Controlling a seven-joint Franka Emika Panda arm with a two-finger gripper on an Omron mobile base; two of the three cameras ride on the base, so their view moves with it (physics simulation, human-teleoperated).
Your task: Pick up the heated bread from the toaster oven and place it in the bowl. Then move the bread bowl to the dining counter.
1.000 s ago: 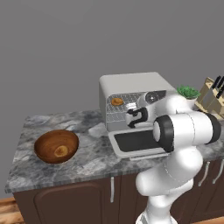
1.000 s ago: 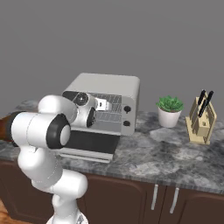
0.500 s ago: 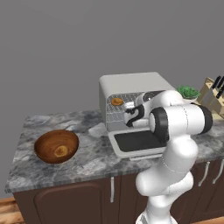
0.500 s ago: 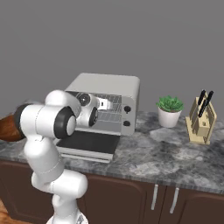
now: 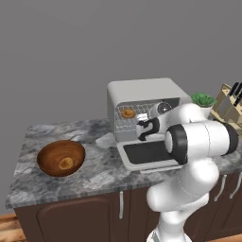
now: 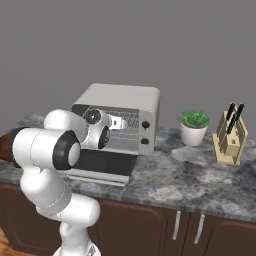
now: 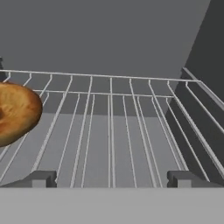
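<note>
Now the arm (image 5: 198,142) reaches into the toaster oven (image 5: 142,94), jaws wide open and empty beside the heated bread (image 7: 15,111).

No readable text, label, brand, number or sign appears anywhere, neither on the boxy light-grey toaster oven (image 5: 144,97) nor on its round knobs (image 6: 145,125) at about three o'clock of its front.
</note>
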